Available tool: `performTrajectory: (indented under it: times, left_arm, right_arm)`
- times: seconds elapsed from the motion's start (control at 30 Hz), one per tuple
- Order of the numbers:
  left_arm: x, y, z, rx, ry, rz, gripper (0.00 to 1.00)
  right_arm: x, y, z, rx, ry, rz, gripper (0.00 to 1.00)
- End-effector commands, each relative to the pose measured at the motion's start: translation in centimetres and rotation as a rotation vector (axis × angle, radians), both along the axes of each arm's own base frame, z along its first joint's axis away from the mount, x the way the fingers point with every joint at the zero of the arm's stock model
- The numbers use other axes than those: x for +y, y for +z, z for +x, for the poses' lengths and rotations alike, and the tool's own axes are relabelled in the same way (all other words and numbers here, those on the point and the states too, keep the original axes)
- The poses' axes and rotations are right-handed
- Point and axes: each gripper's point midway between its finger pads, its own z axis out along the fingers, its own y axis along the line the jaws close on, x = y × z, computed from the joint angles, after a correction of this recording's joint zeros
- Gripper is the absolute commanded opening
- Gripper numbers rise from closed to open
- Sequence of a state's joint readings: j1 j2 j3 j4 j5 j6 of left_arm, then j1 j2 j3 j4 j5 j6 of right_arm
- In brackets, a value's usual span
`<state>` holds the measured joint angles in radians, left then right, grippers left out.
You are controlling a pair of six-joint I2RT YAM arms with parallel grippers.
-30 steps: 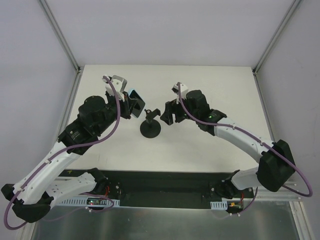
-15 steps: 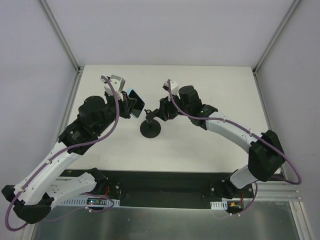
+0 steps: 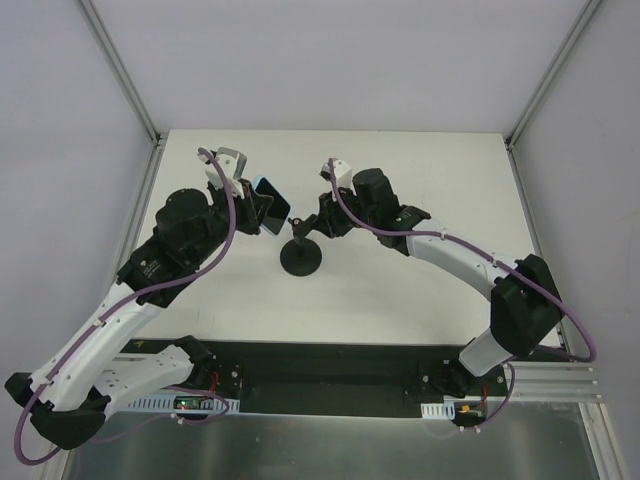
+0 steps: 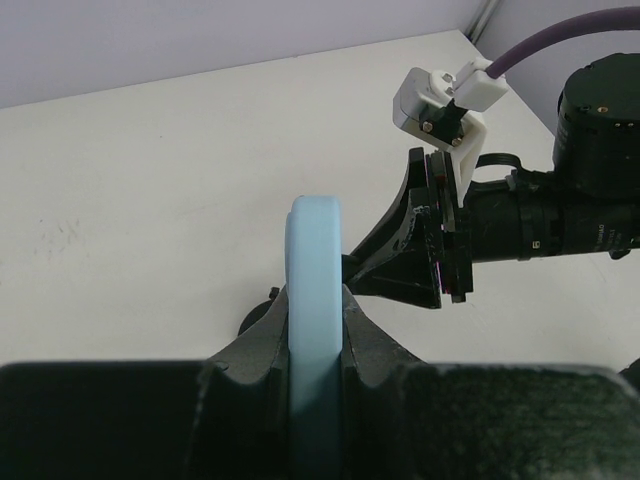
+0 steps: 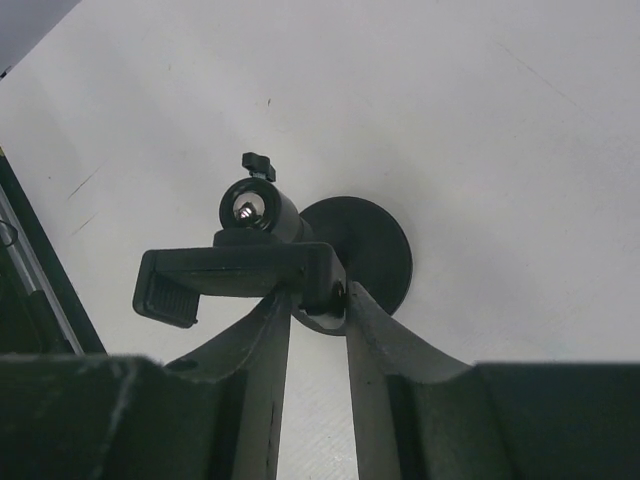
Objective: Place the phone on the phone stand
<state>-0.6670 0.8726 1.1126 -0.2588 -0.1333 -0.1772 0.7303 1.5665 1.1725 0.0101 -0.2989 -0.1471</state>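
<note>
Phone [image 4: 316, 290] clamped edge-on in the left gripper [image 4: 316, 335], held in the air just left of the phone stand [image 3: 300, 256].
At the left wrist only its smooth pale-blue rim and rounded corner show, the lower part buried between the black jaws; the glossy dark screen appears only from above. The stand is matte black, a flat round disc on the white tabletop [image 3: 400, 290] with a rectangular cradle on top. The right gripper [image 5: 320, 310] is closing on its neck just under the cradle, hiding the stem and part of the disc.
</note>
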Motion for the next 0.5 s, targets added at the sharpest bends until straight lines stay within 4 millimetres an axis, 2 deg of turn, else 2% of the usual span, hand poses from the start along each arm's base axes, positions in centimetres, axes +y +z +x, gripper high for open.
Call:
performTrajectory:
  times: [0.0, 0.03, 0.07, 0.13, 0.2, 0.33, 0.37, 0.47]
  left_arm:
    - [-0.4, 3.4, 0.4, -0.089, -0.003, -0.107, 0.00]
    - [-0.5, 3.3, 0.5, -0.086, -0.008, -0.103, 0.00]
    - [-0.4, 3.5, 0.5, -0.091, -0.007, -0.106, 0.00]
    - [-0.5, 3.2, 0.6, -0.089, -0.010, -0.098, 0.00]
    - [-0.9, 3.2, 0.5, -0.097, -0.036, -0.087, 0.00]
    - [-3.0, 3.9, -1.0, -0.117, -0.185, -0.104, 0.00]
    - [-3.8, 3.9, -1.8, -0.115, -0.249, -0.111, 0.00]
    - [-5.2, 4.4, -4.2, -0.138, -0.407, -0.119, 0.00]
  right_arm:
    - [0.9, 2.1, 0.7, -0.067, 0.028, 0.023, 0.27]
    - [1.0, 2.1, 0.8, -0.069, 0.028, 0.020, 0.22]
    - [1.0, 2.0, 0.9, -0.068, 0.028, 0.015, 0.12]
    - [1.0, 2.2, 1.0, -0.075, 0.032, 0.009, 0.01]
    - [0.9, 2.8, 0.6, -0.093, 0.049, 0.017, 0.01]
    - [-0.1, 2.8, -0.6, -0.064, 0.123, -0.008, 0.01]
    - [0.1, 3.4, -1.0, -0.054, 0.166, 0.010, 0.01]
    - [-0.6, 3.5, -1.4, -0.046, 0.227, -0.011, 0.01]
